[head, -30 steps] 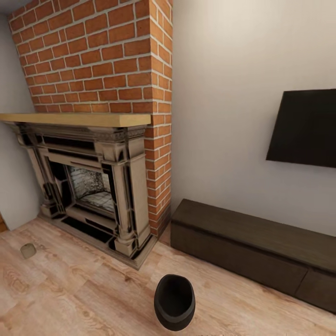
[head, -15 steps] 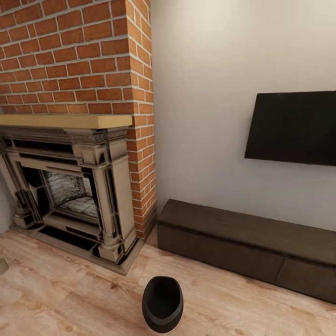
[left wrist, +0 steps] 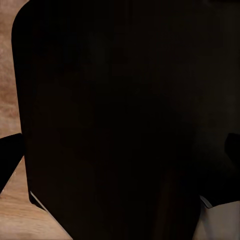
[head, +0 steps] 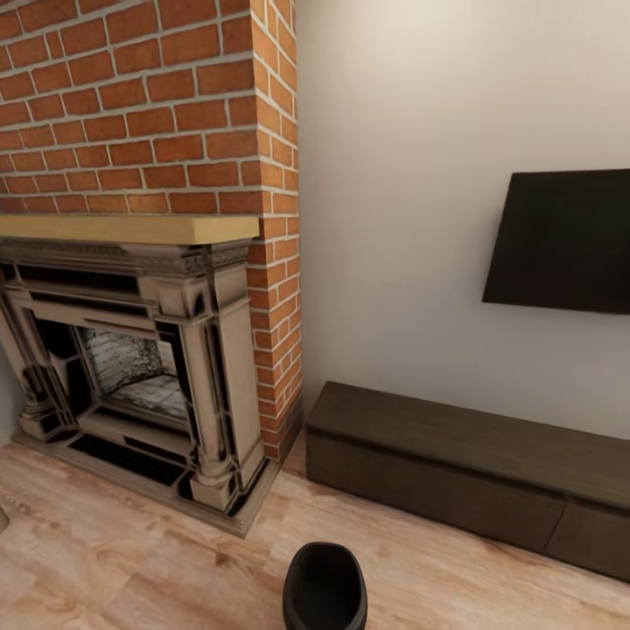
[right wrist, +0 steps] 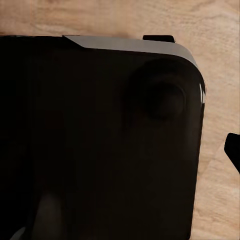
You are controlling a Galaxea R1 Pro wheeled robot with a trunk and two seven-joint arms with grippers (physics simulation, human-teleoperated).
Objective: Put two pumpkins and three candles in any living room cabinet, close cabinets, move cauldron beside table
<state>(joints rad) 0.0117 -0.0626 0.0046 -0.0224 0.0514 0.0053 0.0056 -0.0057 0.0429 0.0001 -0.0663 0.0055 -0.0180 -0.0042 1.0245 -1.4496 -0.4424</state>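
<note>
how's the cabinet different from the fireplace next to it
The cabinet is a long, low, plain dark-brown unit with flat handle-less fronts; the fireplace is taller, ornate beige with columns and dark trim. The cabinet's fronts look shut, while the fireplace has an open firebox showing pale brick. The fireplace carries a light wooden mantel under red brick; the cabinet sits below a dark wall screen. Both rest on the wood floor against the wall.

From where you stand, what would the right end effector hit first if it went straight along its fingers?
Probably the robot's own black base, which blocks most of the right wrist view; the wood floor shows past its edge. Depth is unclear.
</note>
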